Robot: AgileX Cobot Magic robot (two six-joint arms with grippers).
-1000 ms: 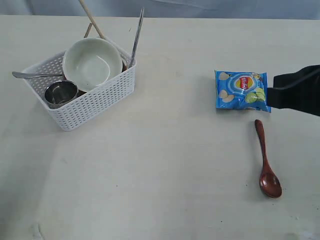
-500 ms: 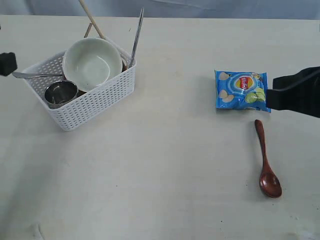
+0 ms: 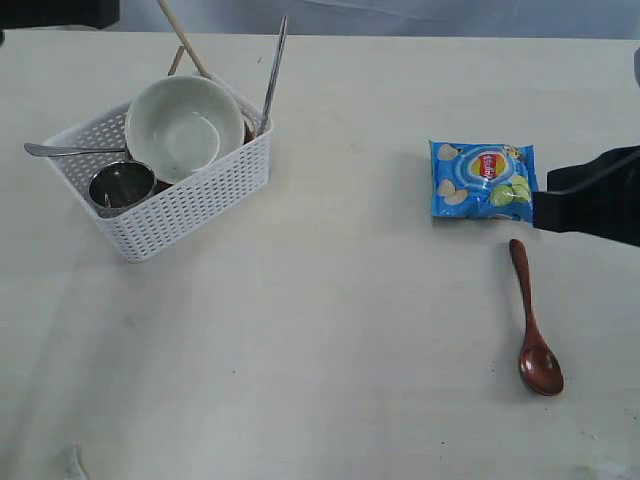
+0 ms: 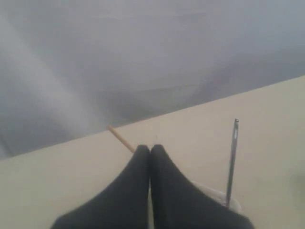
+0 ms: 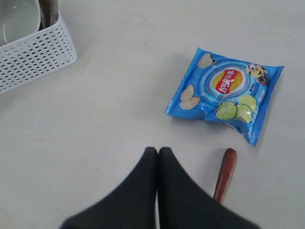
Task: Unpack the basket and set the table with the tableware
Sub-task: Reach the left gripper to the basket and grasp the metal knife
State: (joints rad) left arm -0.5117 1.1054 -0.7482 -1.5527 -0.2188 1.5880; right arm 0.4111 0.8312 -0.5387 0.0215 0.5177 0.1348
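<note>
Both my jaw pairs are pressed together, nothing pinched. Left gripper [image 4: 150, 151] sits up behind the basket [image 3: 160, 215], and its camera looks at the tops of the sticks. Right gripper [image 5: 157, 153] hangs just beside the chips bag [image 3: 484, 180] and the handle end of the wooden spoon [image 3: 532, 325]. The spoon lies flat on the table [image 3: 330, 330] at right, well apart from the basket. The bag isn't tableware, so skip it. The rest is in the basket, far left: bowl [image 3: 185, 127] tilted against the back, steel cup [image 3: 122, 186] upright in the near corner beside it. The chopsticks [image 3: 183, 38] and a long steel utensil [image 3: 275, 70] lean up out of the back. A second steel handle [image 3: 60, 150] pokes over the left rim. I can't tell knife from fork, and no plate is in sight; it may be under the bowl. Handling guesses: steel pieces are stiff, thin and slick, so pinch across the flat of the shaft near the free end and draw along the lean. Chopsticks are light and round and will roll, so grab high and set them down flat. The cup is light and rigid, best taken at the rim with one finger inside. The bowl is probably the heaviest and possibly breakable. I'd grip its raised rim after the leaners are out. The basket looks light and may drag if anything snags. Jaws need to spread first.
</note>
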